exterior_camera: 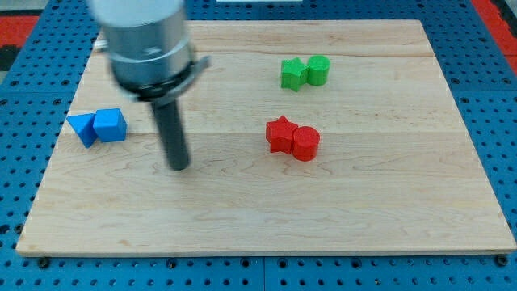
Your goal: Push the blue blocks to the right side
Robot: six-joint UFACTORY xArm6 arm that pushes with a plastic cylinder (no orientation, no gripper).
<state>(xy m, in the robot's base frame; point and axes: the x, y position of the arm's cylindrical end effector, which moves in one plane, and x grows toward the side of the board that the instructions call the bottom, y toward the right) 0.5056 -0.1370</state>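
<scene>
A blue triangular block point(81, 128) and a blue cube point(110, 125) sit touching each other near the view's left edge of the wooden board point(242, 218). My tip point(178, 166) rests on the board to the right of and a little below the blue cube, apart from it. The rod rises to the grey arm body point(145, 44) at the view's top left.
A red star block point(280, 134) touches a red cylinder point(306, 144) at the board's middle. A green star block point(292, 74) touches a green cylinder point(318, 70) near the view's top. Blue pegboard point(493, 97) surrounds the board.
</scene>
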